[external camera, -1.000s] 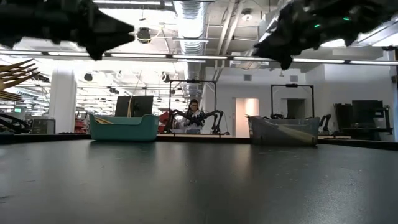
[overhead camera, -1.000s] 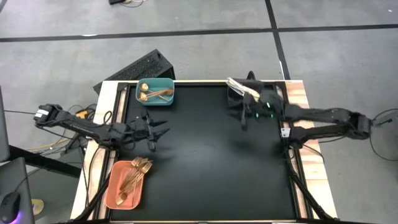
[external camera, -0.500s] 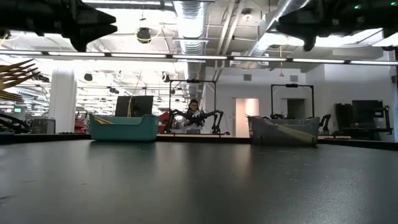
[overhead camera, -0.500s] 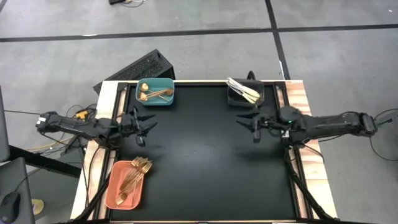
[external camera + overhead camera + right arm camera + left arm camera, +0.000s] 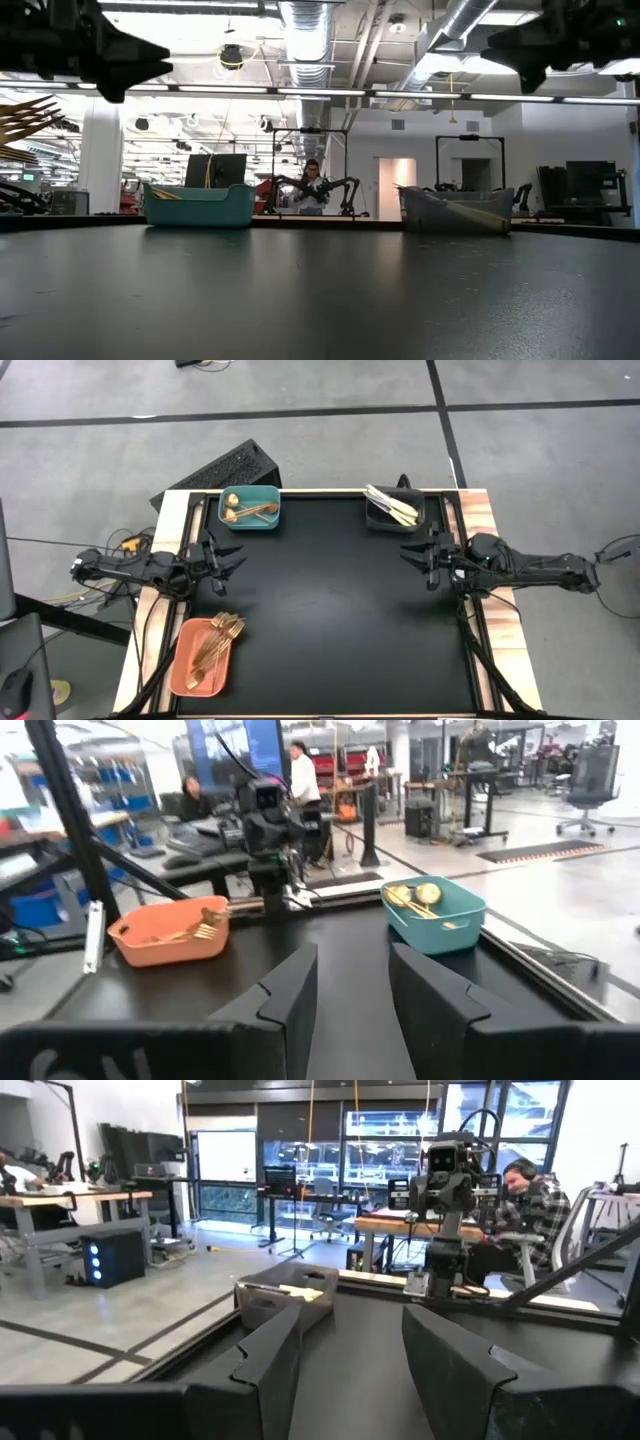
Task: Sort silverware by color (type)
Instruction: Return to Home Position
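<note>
Gold spoons (image 5: 240, 510) lie in the teal bin (image 5: 268, 520) at the far left. White knives (image 5: 392, 504) lie in the dark bin (image 5: 380, 520) at the far right. Gold forks (image 5: 215, 640) lie in the salmon bin (image 5: 190, 675) at the near left, their tines sticking out over its far rim. My left gripper (image 5: 232, 558) is open and empty above the mat near the table's left edge; its fingers show apart in the left wrist view (image 5: 350, 1320). My right gripper (image 5: 408, 552) is open and empty near the right edge, level, its fingers apart (image 5: 352, 960).
The black mat (image 5: 330, 610) lies between the two arms. A dark keyboard-like box (image 5: 215, 472) sits beyond the far left corner. People sit and stand in the room behind the table. The two grippers face each other across the mat.
My right gripper has left the dark bin and drawn back toward the table's right edge, tipping up to level. My left gripper has drawn back toward the left edge. Both stay open and empty. The silverware in the bins has not moved.
</note>
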`<state>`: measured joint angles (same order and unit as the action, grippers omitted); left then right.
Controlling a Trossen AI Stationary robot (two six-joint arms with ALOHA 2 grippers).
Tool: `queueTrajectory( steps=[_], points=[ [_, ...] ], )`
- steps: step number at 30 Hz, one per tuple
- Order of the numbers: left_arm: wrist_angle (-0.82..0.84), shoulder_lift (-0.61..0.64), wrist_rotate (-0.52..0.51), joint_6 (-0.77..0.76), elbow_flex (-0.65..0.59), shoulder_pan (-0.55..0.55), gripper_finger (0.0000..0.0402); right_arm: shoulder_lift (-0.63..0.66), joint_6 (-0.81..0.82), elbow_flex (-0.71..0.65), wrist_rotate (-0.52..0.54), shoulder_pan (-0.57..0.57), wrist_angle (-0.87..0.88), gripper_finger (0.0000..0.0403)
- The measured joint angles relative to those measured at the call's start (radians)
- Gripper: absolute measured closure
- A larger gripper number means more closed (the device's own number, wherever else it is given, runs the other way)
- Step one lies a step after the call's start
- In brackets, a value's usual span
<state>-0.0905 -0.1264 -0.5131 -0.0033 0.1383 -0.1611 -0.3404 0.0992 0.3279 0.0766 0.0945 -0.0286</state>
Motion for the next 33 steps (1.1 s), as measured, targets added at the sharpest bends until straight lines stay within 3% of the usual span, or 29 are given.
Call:
queueTrajectory(
  steps=[6,10,14,21,27,30,33],
  points=[
    [0.004,0.066,0.003,-0.009,-0.060,0.000,0.0239,0.130,0.067,-0.135,-0.002,-0.002,-0.077,0.0251],
    [0.165,0.128,0.000,-0.018,0.025,-0.002,0.0239,0.235,0.116,-0.169,-0.002,-0.002,-0.012,0.0251],
    [0.204,0.121,0.002,-0.005,0.062,-0.002,0.0239,0.340,0.121,-0.168,-0.001,-0.002,0.079,0.0251],
    [0.195,0.123,-0.008,-0.043,-0.013,-0.002,0.0239,0.322,0.121,-0.184,-0.001,-0.013,0.054,0.0251],
    [0.057,0.123,-0.009,-0.042,-0.096,-0.002,0.0242,0.338,0.130,-0.267,-0.021,-0.030,-0.099,0.0251],
    [0.017,0.122,-0.014,-0.053,-0.125,-0.002,0.0270,0.339,0.149,-0.296,-0.031,-0.030,-0.149,0.0251],
    [0.007,0.121,-0.011,-0.049,-0.126,-0.002,0.0328,0.338,0.163,-0.316,-0.045,-0.032,-0.130,0.0256]
  ],
)
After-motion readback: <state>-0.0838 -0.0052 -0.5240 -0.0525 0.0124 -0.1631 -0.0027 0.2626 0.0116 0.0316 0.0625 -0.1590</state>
